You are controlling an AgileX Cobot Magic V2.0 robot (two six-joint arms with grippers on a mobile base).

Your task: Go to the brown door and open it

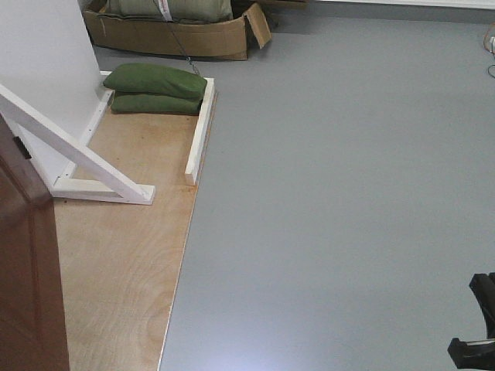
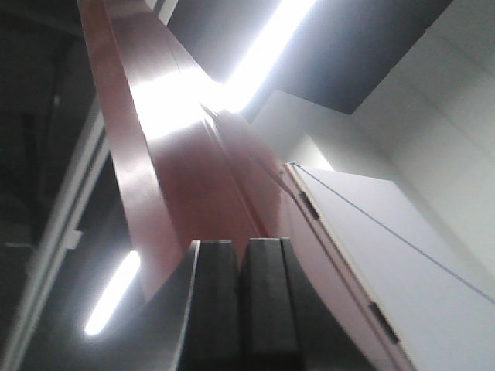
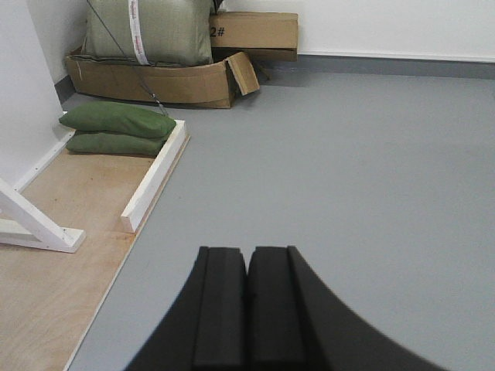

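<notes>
The brown door [image 1: 27, 263] stands at the far left of the front view, only its lower edge part showing. In the left wrist view the door [image 2: 186, 178] rises overhead, swung away from its white frame panel [image 2: 402, 255]. My left gripper [image 2: 244, 243] is shut and empty, its tips well short of the door, pointing upward. My right gripper [image 3: 247, 251] is shut and empty, held low over the grey floor [image 3: 348, 170], away from the door. A black part of the right arm [image 1: 478, 325] shows at the front view's lower right corner.
A plywood base [image 1: 124, 247] with white wooden braces [image 1: 85, 158] and a white rail [image 1: 199, 131] lies beside the door. Two green sandbags [image 1: 155, 89] sit on it. Cardboard boxes [image 1: 170, 35] stand behind. Ceiling lights [image 2: 267, 50] show overhead.
</notes>
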